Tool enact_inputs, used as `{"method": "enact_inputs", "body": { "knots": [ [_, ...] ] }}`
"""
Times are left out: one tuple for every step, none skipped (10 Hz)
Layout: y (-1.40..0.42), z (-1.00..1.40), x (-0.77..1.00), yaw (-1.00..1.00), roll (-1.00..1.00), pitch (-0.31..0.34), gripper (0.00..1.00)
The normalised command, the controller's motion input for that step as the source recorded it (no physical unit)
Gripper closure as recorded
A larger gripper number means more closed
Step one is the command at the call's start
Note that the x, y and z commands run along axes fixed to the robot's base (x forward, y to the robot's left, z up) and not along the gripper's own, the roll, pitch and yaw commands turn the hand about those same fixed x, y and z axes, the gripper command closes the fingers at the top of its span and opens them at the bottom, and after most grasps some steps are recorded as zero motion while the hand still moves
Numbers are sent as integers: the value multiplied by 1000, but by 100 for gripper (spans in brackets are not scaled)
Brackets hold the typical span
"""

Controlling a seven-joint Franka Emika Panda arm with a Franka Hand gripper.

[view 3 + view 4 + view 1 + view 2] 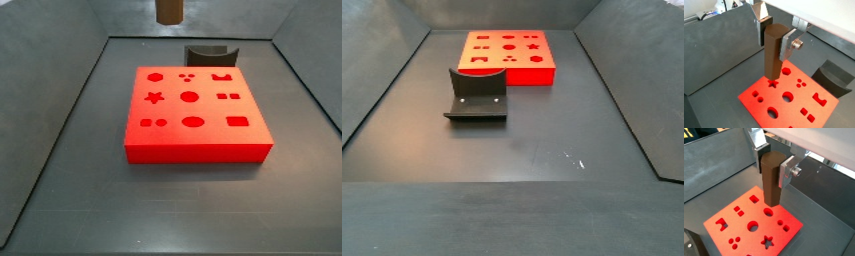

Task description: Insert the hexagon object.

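Note:
My gripper (775,42) is shut on the hexagon object (773,60), a long brown peg held upright between the silver fingers, as both wrist views show (771,185). The peg hangs well above the red block (797,116), with its lower end over the block's edge region near a star hole and a small hexagon hole (786,71). In a side view only the peg's lower end (168,10) shows at the top edge, above the red block (201,150). The gripper is out of the frame in the side view with the block (529,76) at the far end.
The fixture (476,95), a dark grey bracket with a curved cut-out, stands on the floor beside the red block; it also shows in other views (209,52) (834,75). Grey walls (67,90) enclose the dark floor (543,140).

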Motion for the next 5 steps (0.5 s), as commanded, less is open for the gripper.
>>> {"method": "enact_inputs", "body": {
  "knots": [
    [657, -446, 126, -400, 0, -10, 100],
    [343, -369, 254, -697, 0, -7, 100],
    [186, -291, 329, -823, 13, -4, 100],
    [131, -320, 351, -869, 40, 0, 100],
    [126, -331, 349, -877, 46, 0, 100]
  ]
}}
